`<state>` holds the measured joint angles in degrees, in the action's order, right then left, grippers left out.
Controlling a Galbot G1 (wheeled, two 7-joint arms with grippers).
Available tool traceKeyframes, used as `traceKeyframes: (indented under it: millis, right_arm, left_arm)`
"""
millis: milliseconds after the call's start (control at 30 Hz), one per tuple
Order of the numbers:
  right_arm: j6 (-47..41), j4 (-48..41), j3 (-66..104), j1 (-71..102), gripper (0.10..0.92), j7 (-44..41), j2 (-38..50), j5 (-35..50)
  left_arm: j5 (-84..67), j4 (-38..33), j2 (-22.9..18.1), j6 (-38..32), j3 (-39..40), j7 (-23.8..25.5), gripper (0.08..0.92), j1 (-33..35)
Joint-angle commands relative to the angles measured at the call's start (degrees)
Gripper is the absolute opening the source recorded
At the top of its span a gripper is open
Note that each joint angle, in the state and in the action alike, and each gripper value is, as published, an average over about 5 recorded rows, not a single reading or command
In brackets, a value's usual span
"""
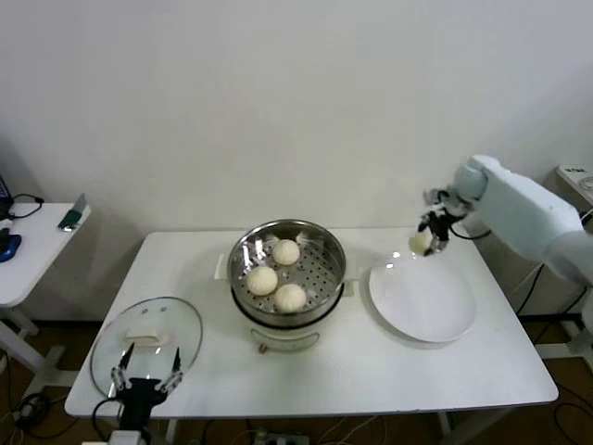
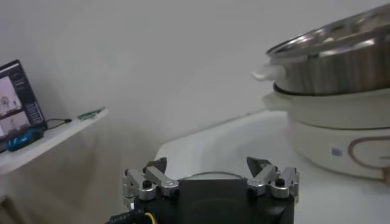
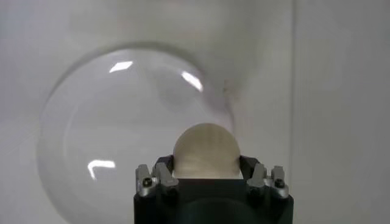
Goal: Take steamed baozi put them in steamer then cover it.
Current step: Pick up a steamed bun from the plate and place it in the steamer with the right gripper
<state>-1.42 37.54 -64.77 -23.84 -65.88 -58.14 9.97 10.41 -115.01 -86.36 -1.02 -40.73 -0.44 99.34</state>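
Note:
Three cream-white baozi (image 1: pixel 277 274) lie in the shiny steel steamer (image 1: pixel 326 243) on its white pot base in the table's middle. My right gripper (image 1: pixel 424 241) is shut on a fourth baozi (image 3: pixel 205 151), held above the far edge of the white plate (image 1: pixel 435 311). The glass cover (image 1: pixel 167 324) with its cream bar handle lies flat at the table's front left. My left gripper (image 1: pixel 145 371) is open, empty, at the table's front left edge just in front of the cover. The left wrist view shows the steamer (image 2: pixel 341 58) from the side.
The flat white plate (image 3: pixel 103 134) lies right of the steamer. A small side table (image 1: pixel 37 246) with dark items stands to the left; it also shows in the left wrist view (image 2: pixel 55 131). A white wall is behind.

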Motion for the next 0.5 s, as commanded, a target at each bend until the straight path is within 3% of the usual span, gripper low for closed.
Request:
traceKeyframes:
  millis: [33, 300, 500]
  right_arm:
    - [-7.74, 11.24, -20.57, -19.7, 0.696, 1.37, -2.94, 25.58]
    - [-11.86, 16.88, -29.58, -26.17, 0.702, 3.7, -11.7, 40.3]
    - [-13.13, 19.02, -33.65, -26.65, 0.704, 5.82, -17.32, 45.45]
  left_arm:
    - [0.06, -1.06, 0.09, -1.05, 1.15, 1.55, 0.823, 0.95]
    - [-0.15, -1.72, 0.76, -2.67, 1.99, 2.91, 0.823, 2.55]
    - [-0.21, -2.0, 0.71, -2.96, 2.49, 3.01, 0.823, 2.69]
